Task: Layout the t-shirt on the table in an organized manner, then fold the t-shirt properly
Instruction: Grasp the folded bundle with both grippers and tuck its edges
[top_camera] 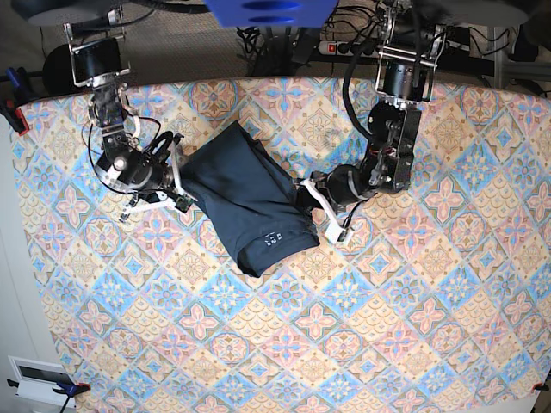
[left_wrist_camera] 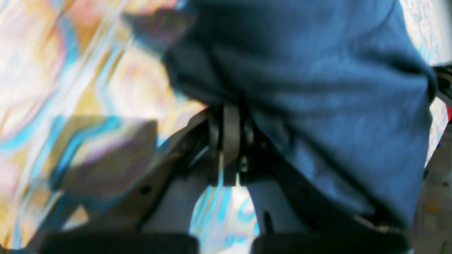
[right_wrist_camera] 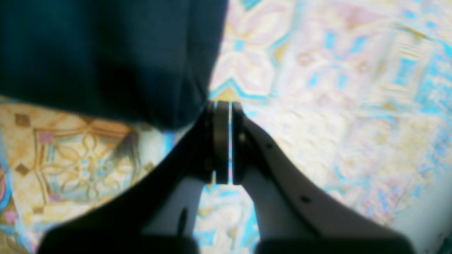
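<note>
The dark navy t-shirt (top_camera: 250, 202) lies bunched in a rumpled strip on the patterned table (top_camera: 387, 327), a small white label mark (top_camera: 274, 238) facing up near its lower end. My left gripper (top_camera: 303, 200) is at the shirt's right edge. In the left wrist view it (left_wrist_camera: 231, 113) is shut on a fold of the t-shirt (left_wrist_camera: 317, 88), which drapes over one finger. At the shirt's left edge my right gripper (top_camera: 182, 191) is also shut. In the right wrist view its tips (right_wrist_camera: 223, 106) pinch the fabric's edge (right_wrist_camera: 106, 53), which hangs above the table (right_wrist_camera: 335, 88).
Cables and a power strip (top_camera: 344, 43) lie beyond the table's far edge. A clamp (top_camera: 10, 112) holds the cloth at the left edge. A white device (top_camera: 39, 379) sits off the table's near left corner. Patterned cloth (left_wrist_camera: 53, 70) spreads around the shirt.
</note>
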Robot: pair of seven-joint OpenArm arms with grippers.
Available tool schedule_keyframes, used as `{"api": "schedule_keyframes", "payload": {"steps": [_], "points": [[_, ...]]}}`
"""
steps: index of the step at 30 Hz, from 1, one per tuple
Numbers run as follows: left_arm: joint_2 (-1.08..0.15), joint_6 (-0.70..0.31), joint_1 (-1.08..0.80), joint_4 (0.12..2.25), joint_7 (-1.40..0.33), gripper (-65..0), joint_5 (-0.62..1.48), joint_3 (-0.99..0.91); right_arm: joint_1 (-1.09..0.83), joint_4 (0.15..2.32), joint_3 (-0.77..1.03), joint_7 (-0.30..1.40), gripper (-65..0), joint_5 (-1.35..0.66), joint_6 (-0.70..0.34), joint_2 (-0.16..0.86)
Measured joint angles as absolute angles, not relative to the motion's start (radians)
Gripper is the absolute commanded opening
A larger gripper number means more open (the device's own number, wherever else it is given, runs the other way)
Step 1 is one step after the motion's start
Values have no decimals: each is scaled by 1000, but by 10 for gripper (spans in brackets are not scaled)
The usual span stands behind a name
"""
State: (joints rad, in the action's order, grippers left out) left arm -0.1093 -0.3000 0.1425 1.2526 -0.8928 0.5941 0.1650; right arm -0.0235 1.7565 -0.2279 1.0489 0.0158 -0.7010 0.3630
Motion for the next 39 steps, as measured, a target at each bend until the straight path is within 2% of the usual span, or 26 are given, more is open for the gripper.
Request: {"api": "schedule_keyframes", "payload": {"steps": [5, 11, 15, 18, 22, 26, 30, 39], "points": [[-49, -294, 184, 1205, -892, -650, 579, 168, -104, 1888, -127, 1048, -639, 9, -703, 359], [25, -290, 261, 1119, -886, -650, 575, 168, -178, 1927, -81, 1053, -639, 1, -702, 360], [38, -294, 268, 1119, -886, -650, 584, 168, -154, 1934, -100, 1050, -639, -166, -703, 352], [-7, -296, 268, 1124, -891, -650, 594, 167, -115, 1938, -93, 1047, -639, -308, -702, 355], [-63, -292, 209, 1251, -893, -650, 593, 59, -83, 1935, -91, 1056, -639, -424, -702, 347], [-80, -291, 108, 1414, -998, -650, 581, -28, -27, 1925, -97, 1063, -639, -385, -699, 275], [-57, -302, 32, 1589, -1086, -650, 665, 10, -15, 1867, -147, 1043, -639, -329, -703, 244], [20, -303, -63, 1663, -1111, -650, 704, 117, 15, 1639, -172, 1034, -639, -208, -696, 249]]}}
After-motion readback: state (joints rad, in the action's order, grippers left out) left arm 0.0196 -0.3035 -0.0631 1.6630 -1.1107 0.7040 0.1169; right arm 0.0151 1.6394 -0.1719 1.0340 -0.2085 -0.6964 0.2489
